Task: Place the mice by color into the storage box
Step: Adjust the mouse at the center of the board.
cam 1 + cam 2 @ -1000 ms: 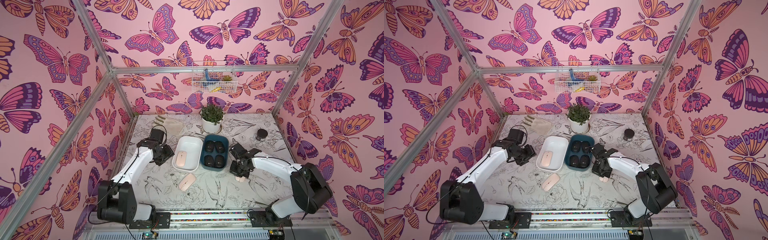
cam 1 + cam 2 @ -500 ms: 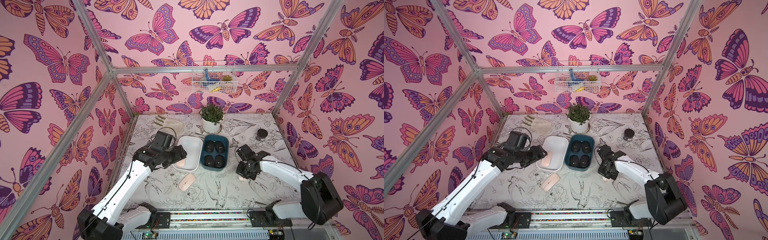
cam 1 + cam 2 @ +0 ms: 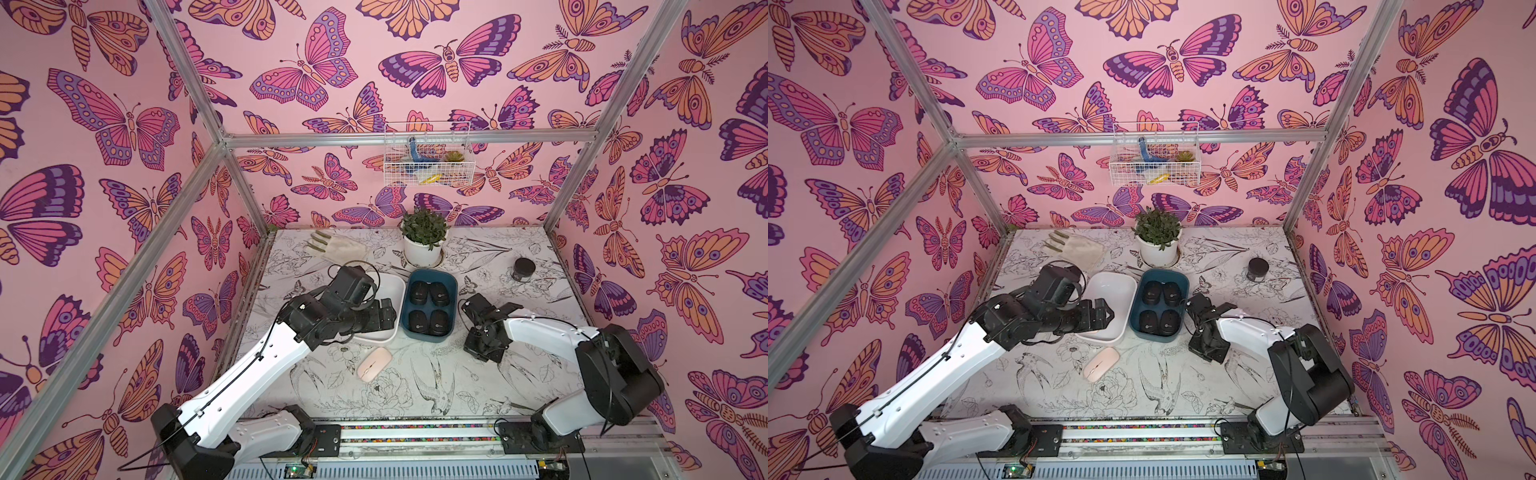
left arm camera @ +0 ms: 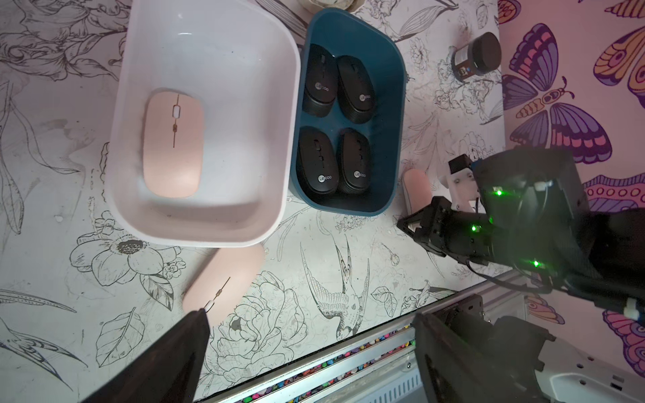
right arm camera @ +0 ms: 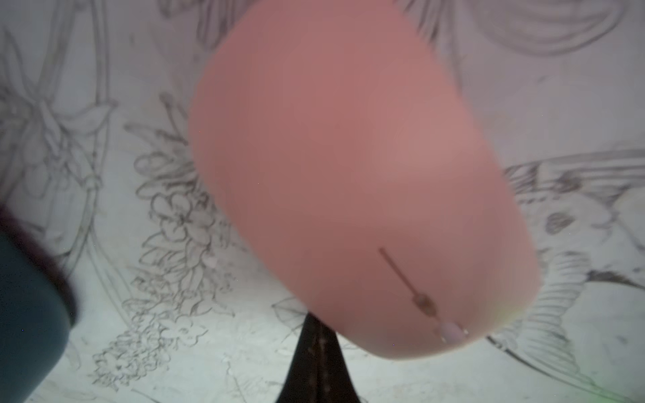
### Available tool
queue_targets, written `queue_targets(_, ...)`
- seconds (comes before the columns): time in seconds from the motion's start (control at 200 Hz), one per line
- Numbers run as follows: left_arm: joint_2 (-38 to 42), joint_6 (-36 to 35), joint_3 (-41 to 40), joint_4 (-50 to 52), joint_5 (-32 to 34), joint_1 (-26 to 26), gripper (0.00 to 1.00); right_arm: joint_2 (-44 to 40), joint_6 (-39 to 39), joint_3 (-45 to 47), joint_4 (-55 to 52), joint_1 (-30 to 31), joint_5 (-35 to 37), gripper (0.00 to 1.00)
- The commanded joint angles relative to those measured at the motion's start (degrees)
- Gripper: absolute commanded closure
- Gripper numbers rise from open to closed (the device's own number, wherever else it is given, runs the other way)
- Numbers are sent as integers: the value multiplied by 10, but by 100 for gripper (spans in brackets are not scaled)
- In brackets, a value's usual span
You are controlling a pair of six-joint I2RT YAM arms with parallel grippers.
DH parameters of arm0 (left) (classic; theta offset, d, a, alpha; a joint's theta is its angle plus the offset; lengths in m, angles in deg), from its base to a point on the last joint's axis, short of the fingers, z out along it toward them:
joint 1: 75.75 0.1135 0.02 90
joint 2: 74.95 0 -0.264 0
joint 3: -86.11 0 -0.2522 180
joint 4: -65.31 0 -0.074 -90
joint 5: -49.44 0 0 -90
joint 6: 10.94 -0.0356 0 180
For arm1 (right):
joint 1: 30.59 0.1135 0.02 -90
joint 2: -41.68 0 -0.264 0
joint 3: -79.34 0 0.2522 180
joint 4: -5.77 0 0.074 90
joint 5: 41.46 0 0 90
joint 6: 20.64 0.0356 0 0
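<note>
Four black mice (image 3: 419,292) in blue bin (image 3: 428,338); I see L tool (image 4: 309,315) spread apart beside it, R tool (image 4: 405,221) pinched together.

Left bin (image 4: 244,146) and right bin (image 4: 396,104) sit side by side on the table (image 3: 503,386). Left holds a single mouse (image 4: 173,144); right holds four mice (image 3: 419,293), two by two. A loose mouse (image 3: 374,363) lies just before the left bin, another mouse (image 4: 417,188) just right of the right bin. Potted plant (image 3: 424,239) stands behind the bins, glove (image 3: 340,249) rear left, jar (image 3: 524,269) rear right, wire basket (image 3: 426,160) on the wall above.
</note>
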Motion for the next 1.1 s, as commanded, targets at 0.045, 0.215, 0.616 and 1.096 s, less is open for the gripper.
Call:
queue_targets(0.045, -4, -27, 11, 26, 31, -16, 4, -21, 2, 13, -36, -48, 43, 94)
queue_targets(0.215, -11, -31, 17, 30, 33, -17, 4, -32, -13, 24, -57, -99, 56, 94)
queue_targets(0.616, -57, -53, 54, 32, 37, -16, 4, 59, -64, -34, 1, -197, 41, 93)
queue_targets(1.096, -77, -51, 53, 32, 42, -17, 3, 112, -101, -125, 8, -197, -14, 63)
